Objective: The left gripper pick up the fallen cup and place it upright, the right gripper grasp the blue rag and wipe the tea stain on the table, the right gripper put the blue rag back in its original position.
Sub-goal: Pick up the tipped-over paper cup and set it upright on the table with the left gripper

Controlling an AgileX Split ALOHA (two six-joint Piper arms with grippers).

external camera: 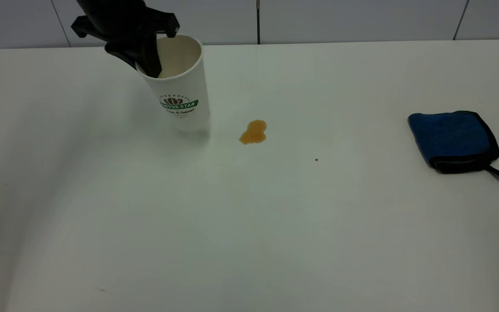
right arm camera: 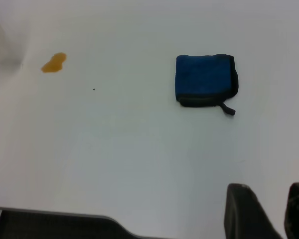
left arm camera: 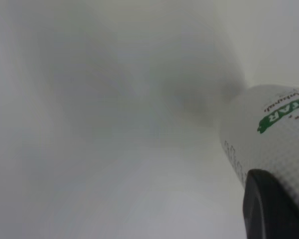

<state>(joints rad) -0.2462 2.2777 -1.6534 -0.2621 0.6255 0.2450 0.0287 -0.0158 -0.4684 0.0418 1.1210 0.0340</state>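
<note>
Righting step: left gripper [external camera: 152,65] jaws pinching tilted cup [external camera: 182,93] rim; next, levelling it, releasing; right gripper [right arm camera: 276,211] jaws apart, idle

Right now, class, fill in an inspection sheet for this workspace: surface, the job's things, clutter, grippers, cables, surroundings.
Surface: white table, a few tiny dark specks.
Cup: upright, slightly tilted, gripped at the rim, empty inside.
Tea stain: small amber puddle just beside the cup, unwiped.
Blue rag: folded, on the table's right side, untouched, strap trailing.
Clutter: nothing seen.
Left gripper: shut on the cup's rim, one finger inside.
Right gripper: open, hovering above the table, clear of the rag.
Cables: nothing seen.
Surroundings: pale panelled wall behind the table.
</note>
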